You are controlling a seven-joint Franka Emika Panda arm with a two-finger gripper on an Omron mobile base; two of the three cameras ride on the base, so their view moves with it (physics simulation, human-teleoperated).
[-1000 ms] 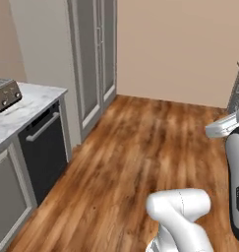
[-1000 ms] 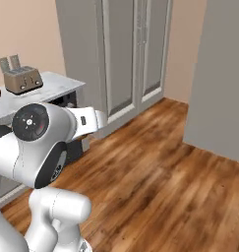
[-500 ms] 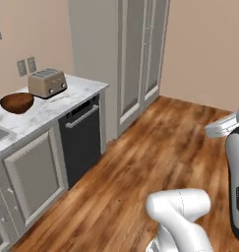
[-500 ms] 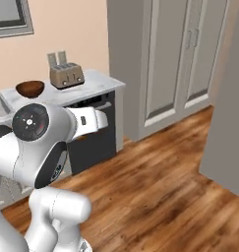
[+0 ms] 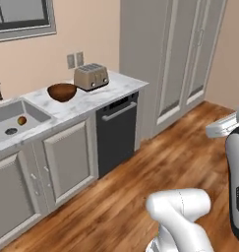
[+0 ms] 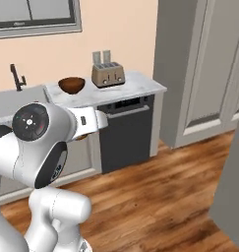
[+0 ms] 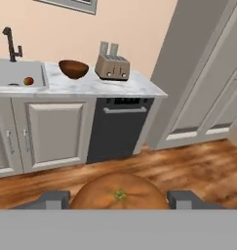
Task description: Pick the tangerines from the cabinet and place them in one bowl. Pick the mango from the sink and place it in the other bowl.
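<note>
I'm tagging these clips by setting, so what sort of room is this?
A home kitchen, rendered rather than real: a marble counter carries a toaster and a brown bowl, with a sink at one end and a dishwasher underneath.

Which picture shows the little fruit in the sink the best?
The left base view: it looks down into the sink, so the mango lies plain on the grey bottom. The hand view shows it small and far. In the right base view I cannot make it out.

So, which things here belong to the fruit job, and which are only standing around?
Job: tangerine between the fingers; mango in the sink; dark brown bowl.
Standing around: toaster; dishwasher; faucet; wall outlets.
</note>
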